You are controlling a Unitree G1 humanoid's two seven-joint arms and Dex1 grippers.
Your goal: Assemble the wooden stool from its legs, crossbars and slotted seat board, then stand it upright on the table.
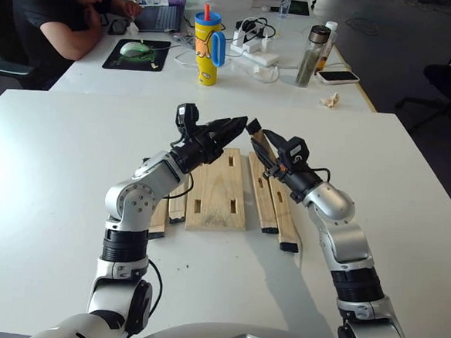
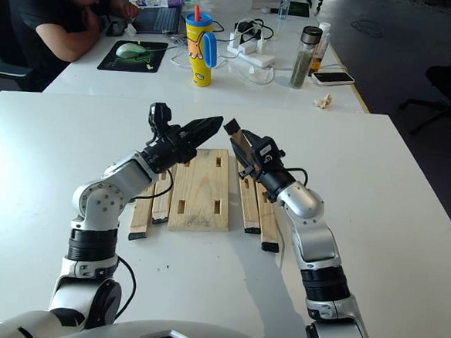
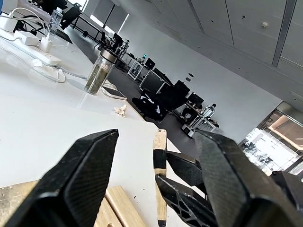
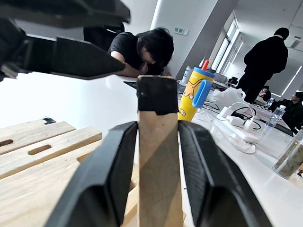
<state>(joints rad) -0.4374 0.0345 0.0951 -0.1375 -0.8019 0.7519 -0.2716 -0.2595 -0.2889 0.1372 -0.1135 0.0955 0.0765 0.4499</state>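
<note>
The slotted seat board (image 1: 220, 188) lies flat mid-table. Two wooden legs (image 1: 264, 195) rest to its right, and shorter wooden pieces (image 1: 160, 215) lie to its left, partly under my left arm. My right gripper (image 1: 264, 147) is shut on a wooden leg (image 4: 158, 151) with a black end, holding it tilted above the board's far right corner. My left gripper (image 1: 232, 135) hovers open over the board's far edge, its fingertips just short of the black end of the held leg (image 3: 160, 142), not touching it.
A second table behind holds a yellow cup (image 1: 208, 48), a bottle (image 1: 312, 55), a power strip (image 1: 257, 51) and a mouse pad (image 1: 137, 53). A crumpled scrap (image 1: 331, 100) lies near its edge. White tabletop (image 1: 47, 172) spreads wide to both sides.
</note>
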